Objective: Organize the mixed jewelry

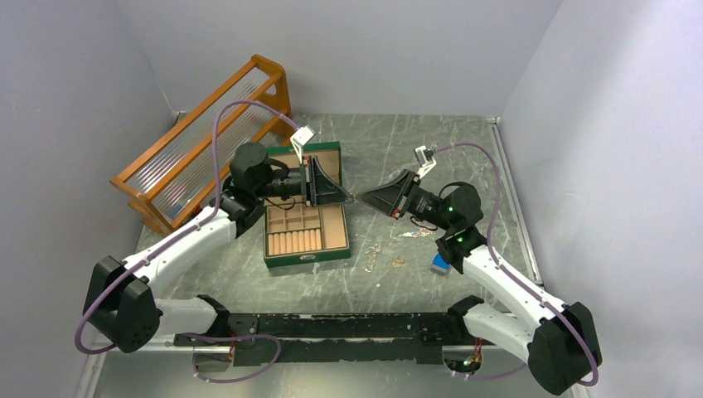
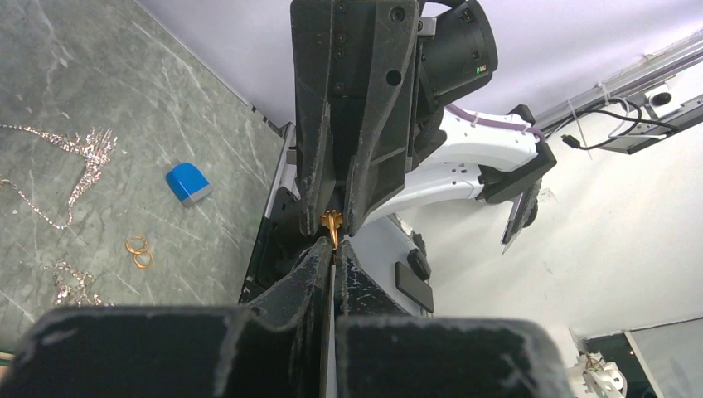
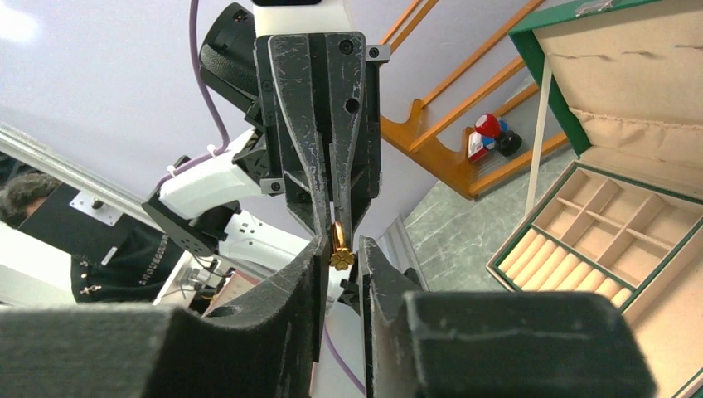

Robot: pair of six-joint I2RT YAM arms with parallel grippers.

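The left gripper [image 2: 332, 249] is pressed together on the thin band of a gold ring, holding it in mid-air just right of the open green jewellery box [image 1: 307, 259]. Tip to tip with it, the right gripper [image 3: 341, 264] has its jaws a little apart around the ring's flower head; I cannot tell whether they touch it. The other chains [image 2: 83, 157] and rings [image 2: 138, 251] lie loose on the marble table [image 1: 464, 157], near a blue block [image 2: 188, 182]. To me the swap looks risky: if the left lets go before the right has bitten, or the rounded head squirts out, the ring drops among the chains.
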